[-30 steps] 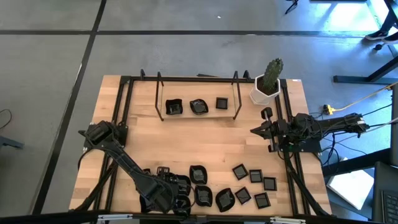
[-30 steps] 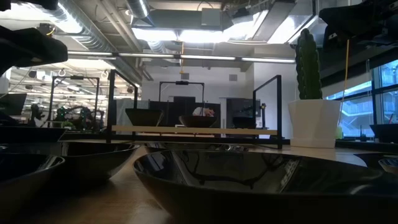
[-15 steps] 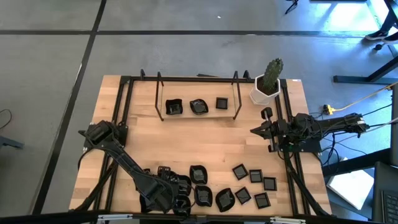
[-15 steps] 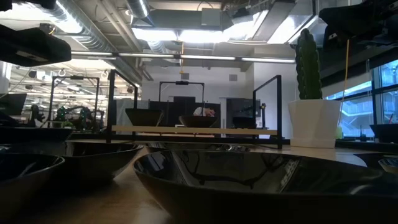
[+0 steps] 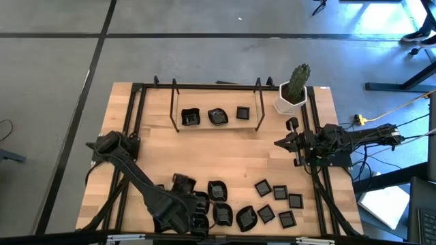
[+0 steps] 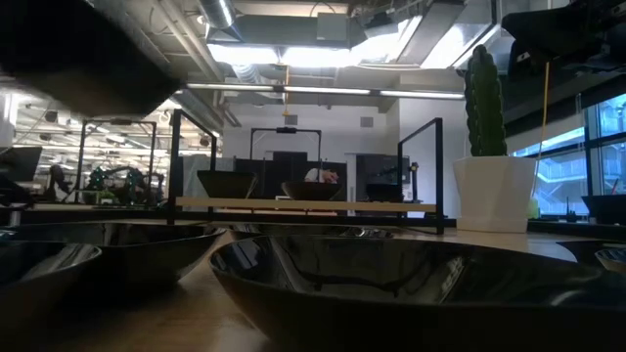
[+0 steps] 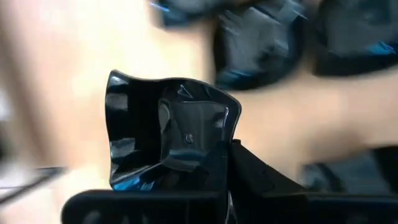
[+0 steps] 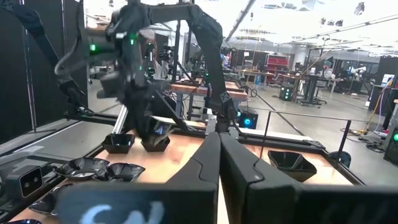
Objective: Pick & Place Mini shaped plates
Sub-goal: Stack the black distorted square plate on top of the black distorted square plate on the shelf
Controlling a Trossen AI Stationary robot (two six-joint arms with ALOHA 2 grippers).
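Note:
Several glossy black mini shaped plates (image 5: 246, 217) lie flat on the wooden table (image 5: 225, 153) along its near edge. Three more (image 5: 217, 117) rest on the low black rack (image 5: 216, 102) at the far side. My left gripper (image 5: 182, 185) hangs over the near-left plates, shut on a wavy-edged squarish plate (image 7: 168, 134). In the low view it is a dark shape (image 6: 88, 59) at the upper left. My right gripper (image 5: 278, 143) waits shut at the table's right side, holding nothing. My left gripper pinches the wavy-edged plate by one rim (image 7: 219, 155) between its two fingers, coming from above and pointing steeply down. One finger (image 7: 255, 180) shows beside the rim; the plate hides the other. The plate stands tilted on edge, lifted clear of the table.
A white pot with a green cactus (image 5: 291, 92) stands at the far right corner. Black frame rails (image 5: 131, 129) run along the table's left, right and far sides. Bare wood lies between the rack and the near plates.
My left gripper has risen from the near-left plates, and the wavy-edged plate has come up with it, clear of the table. In the low view its dark shape has grown much larger at the upper left.

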